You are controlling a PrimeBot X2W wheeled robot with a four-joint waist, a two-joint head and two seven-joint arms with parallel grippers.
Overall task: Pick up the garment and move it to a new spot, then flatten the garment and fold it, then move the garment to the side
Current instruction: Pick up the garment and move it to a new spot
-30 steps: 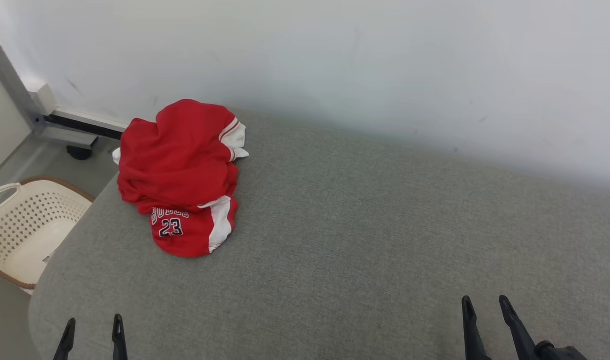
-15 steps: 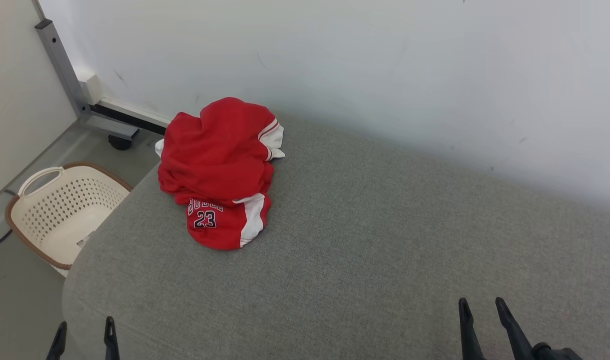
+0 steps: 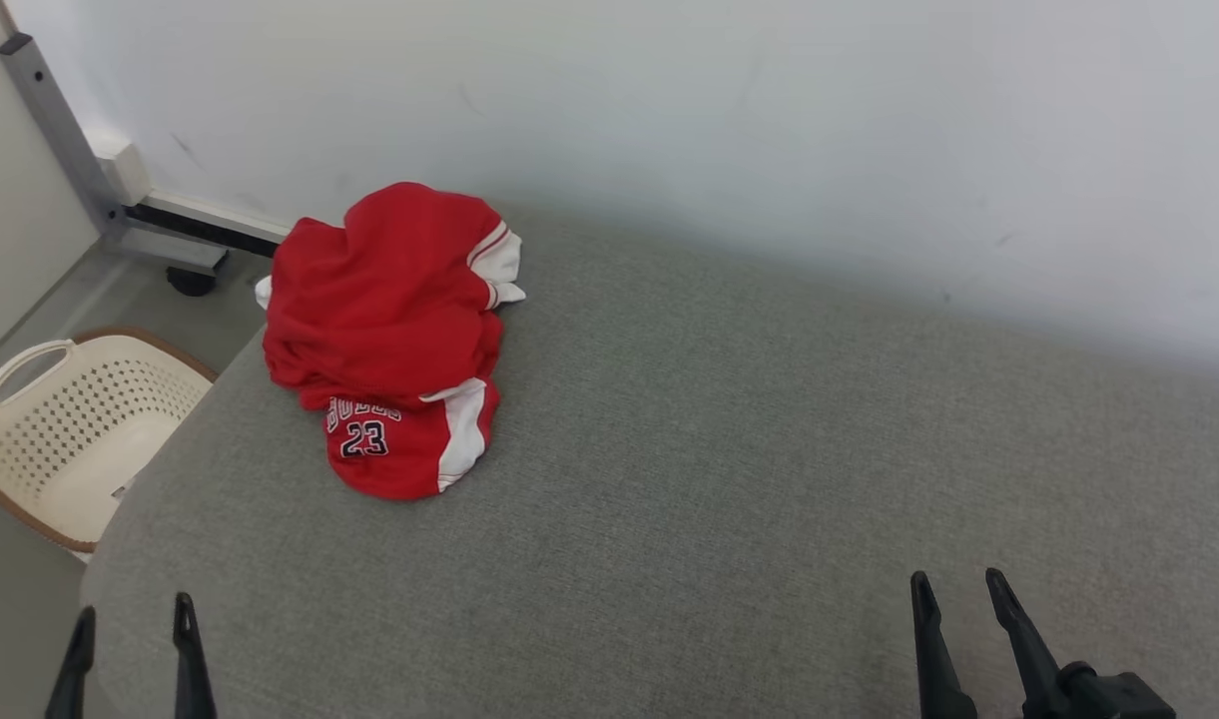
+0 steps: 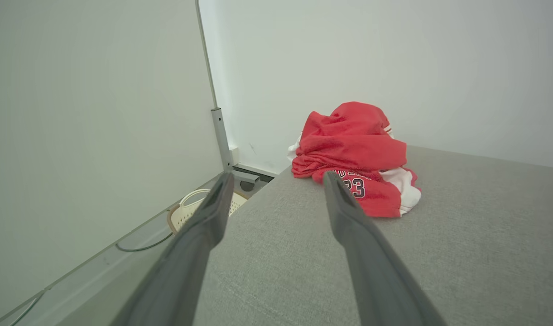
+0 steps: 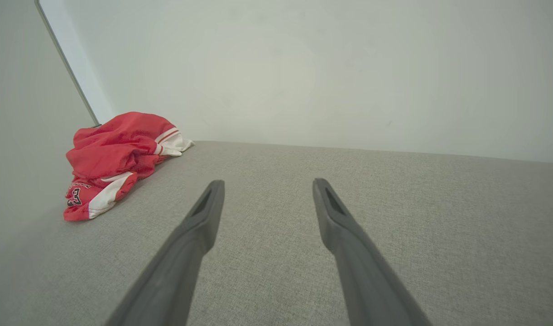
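Head camera has shifted; garment (image 3: 389, 340) itself unmoved.
- Basket (image 3: 60, 429): on floor, beyond cushion's left edge.
- Left gripper (image 3: 135, 604): jaws wide, empty.
- Garment: crumpled red heap, number 23, far-left corner near wall. Pickup not begun; next move likely a forward reach.
- Cushion (image 3: 769, 479): bare room rightward.
- Right gripper (image 3: 956, 575): jaws wide, empty.

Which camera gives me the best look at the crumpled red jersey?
The head view: the red jersey lies whole on the grey cushion, its 23 readable. The left wrist view shows it side-on from low down, the print partly hidden. The right wrist view shows it small, at the far left.
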